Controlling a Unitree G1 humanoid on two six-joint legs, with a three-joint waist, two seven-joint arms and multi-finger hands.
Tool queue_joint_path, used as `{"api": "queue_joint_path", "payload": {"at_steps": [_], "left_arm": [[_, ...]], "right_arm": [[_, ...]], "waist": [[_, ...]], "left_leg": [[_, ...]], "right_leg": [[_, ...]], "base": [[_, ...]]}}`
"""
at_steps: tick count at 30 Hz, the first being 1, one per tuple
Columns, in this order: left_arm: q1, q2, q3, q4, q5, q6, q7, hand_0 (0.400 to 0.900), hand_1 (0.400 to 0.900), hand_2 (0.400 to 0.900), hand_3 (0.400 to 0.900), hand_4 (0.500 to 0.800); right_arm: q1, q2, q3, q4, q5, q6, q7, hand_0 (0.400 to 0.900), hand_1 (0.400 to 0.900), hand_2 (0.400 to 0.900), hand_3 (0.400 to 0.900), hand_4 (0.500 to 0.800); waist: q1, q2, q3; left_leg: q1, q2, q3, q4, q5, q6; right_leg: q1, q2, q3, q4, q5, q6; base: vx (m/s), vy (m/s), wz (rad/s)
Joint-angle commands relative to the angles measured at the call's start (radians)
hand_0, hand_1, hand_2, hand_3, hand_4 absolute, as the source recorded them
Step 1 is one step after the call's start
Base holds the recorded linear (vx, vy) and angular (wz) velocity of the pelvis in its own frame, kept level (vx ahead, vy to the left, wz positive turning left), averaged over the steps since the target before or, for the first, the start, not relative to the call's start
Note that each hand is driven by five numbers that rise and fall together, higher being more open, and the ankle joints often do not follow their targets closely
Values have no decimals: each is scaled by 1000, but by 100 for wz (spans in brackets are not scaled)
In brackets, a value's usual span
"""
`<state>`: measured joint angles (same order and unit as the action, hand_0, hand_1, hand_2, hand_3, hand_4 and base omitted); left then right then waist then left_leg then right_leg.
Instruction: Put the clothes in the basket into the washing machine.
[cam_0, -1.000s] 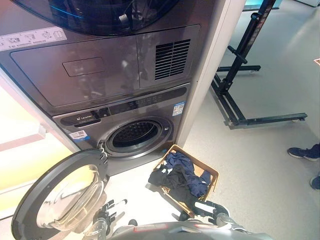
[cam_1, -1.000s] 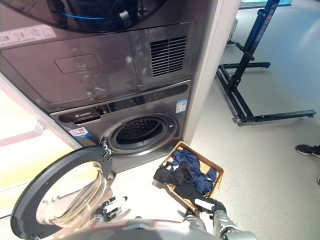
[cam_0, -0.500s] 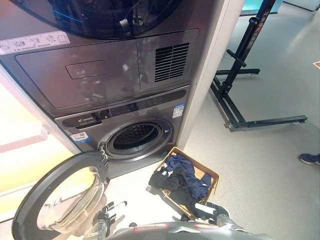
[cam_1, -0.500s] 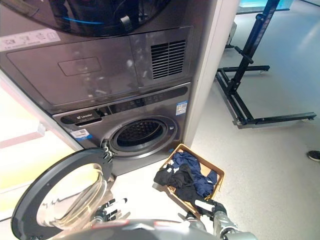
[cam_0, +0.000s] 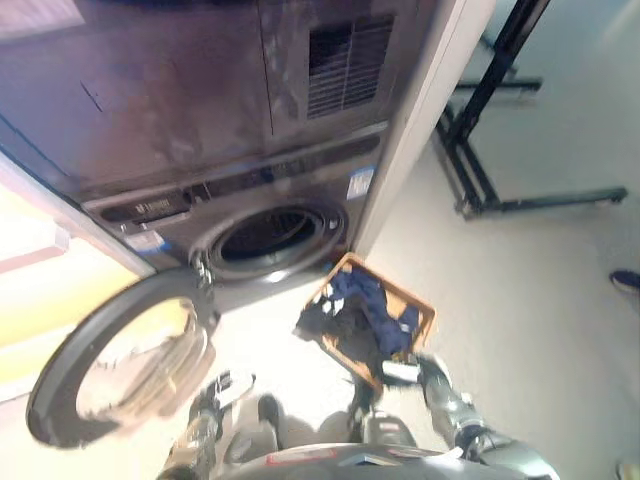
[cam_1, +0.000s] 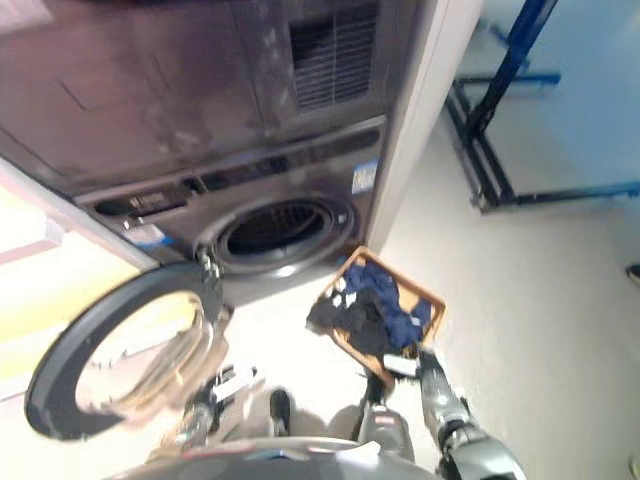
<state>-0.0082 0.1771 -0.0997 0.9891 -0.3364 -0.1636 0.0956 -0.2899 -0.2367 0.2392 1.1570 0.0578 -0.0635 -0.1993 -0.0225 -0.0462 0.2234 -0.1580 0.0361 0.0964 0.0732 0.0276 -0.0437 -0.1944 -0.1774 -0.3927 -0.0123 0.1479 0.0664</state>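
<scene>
A brown basket (cam_0: 426, 313) sits on the floor to the right of the washing machine, holding dark blue and black clothes (cam_0: 356, 308). The machine's round drum opening (cam_0: 265, 232) is dark inside. Its glass door (cam_0: 122, 352) is swung wide open to the left. My right hand (cam_0: 403, 370) is at the basket's near corner, beside the black cloth; its grip is too blurred to read. Low in the view, under the door, my left hand (cam_0: 216, 393) hangs with relaxed fingers and holds nothing.
A second machine's grey panel with a vent (cam_0: 345, 60) is stacked above the washer. A black metal stand (cam_0: 478, 150) lies across the floor at the right. A person's dark shoe (cam_0: 626, 281) shows at the right edge. A pale wall runs along the left.
The whole picture has slid upward as the camera dipped and moved. More of my right forearm shows, with the hand still at the basket's near corner. The clothes lie as before.
</scene>
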Motion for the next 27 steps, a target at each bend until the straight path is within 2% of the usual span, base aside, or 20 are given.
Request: {"api": "queue_joint_path", "payload": {"at_steps": [1, 3, 5, 10, 14, 16, 17, 21, 27], "left_arm": [[-46, 39, -32, -135, -49, -92, 43, 900, 900, 900, 900, 800], [-62, 68, -58, -249, -56, -112, 67, 900, 900, 900, 900, 800], [-79, 82, -86, -317, -42, -123, 88, 900, 900, 900, 900, 800], [-192, 112, -122, -449, -64, -173, 160, 900, 900, 900, 900, 800], [-247, 147, -128, -565, -46, -199, 208, 900, 900, 900, 900, 800], [-254, 159, -132, -605, -41, -208, 221, 900, 900, 900, 900, 800], [-263, 165, -136, -619, -37, -213, 229, 900, 900, 900, 900, 800], [-282, 178, -136, -664, -45, -220, 253, 900, 900, 900, 900, 800], [-269, 172, -128, -703, -79, -225, 268, 900, 900, 900, 900, 800]], "right_arm": [[-168, -69, 67, -68, -131, -24, -70, 900, 900, 900, 900, 800], [-239, -111, 111, -118, -193, -21, -95, 900, 900, 900, 900, 800], [-299, -139, 132, -91, -224, -19, -116, 900, 900, 900, 900, 800], [-499, -204, 164, -101, -239, -36, -183, 900, 900, 900, 900, 800], [-620, -258, 202, -115, -274, -40, -224, 900, 900, 900, 900, 800], [-668, -285, 223, -117, -290, -44, -233, 900, 900, 900, 900, 800], [-698, -298, 240, -104, -308, -41, -242, 900, 900, 900, 900, 800], [-768, -318, 284, -85, -322, -43, -244, 900, 900, 900, 900, 800], [-794, -294, 317, -72, -344, -34, -242, 900, 900, 900, 900, 800]], "waist": [[14, -3, 96], [24, 1, 141], [38, 10, 165], [51, 19, 231], [58, 32, 257], [62, 33, 264], [67, 39, 260], [66, 50, 264], [67, 59, 270]], "left_leg": [[-106, -27, -50, 45, 13, -11], [-197, -26, -60, 80, 21, -10], [-272, -29, -61, 120, 16, -9], [-525, -29, -65, 278, -9, -11], [-716, -29, -80, 424, -46, -8], [-801, -26, -81, 504, -70, -3], [-834, -21, -90, 555, -121, -13], [-972, -29, -93, 678, -153, -7], [-1098, -36, -94, 779, -171, 3]], "right_leg": [[-69, -10, -8, 107, -64, 101], [-178, -19, -8, 168, -65, 95], [-252, -33, -26, 213, -74, 96], [-493, -85, -31, 352, -80, 98], [-667, -112, -23, 489, -115, 89], [-745, -119, -23, 558, -131, 82], [-786, -123, -11, 617, -179, 97], [-930, -144, 2, 734, -208, 86], [-1081, -167, 21, 851, -236, 69]], "base": [[-249, 23, 9], [-266, 26, 7], [-204, 13, 17], [-242, -8, 14], [-202, -6, 6], [-101, 12, -5], [-22, 8, -8], [-75, 24, -1], [-35, 21, -4]]}}
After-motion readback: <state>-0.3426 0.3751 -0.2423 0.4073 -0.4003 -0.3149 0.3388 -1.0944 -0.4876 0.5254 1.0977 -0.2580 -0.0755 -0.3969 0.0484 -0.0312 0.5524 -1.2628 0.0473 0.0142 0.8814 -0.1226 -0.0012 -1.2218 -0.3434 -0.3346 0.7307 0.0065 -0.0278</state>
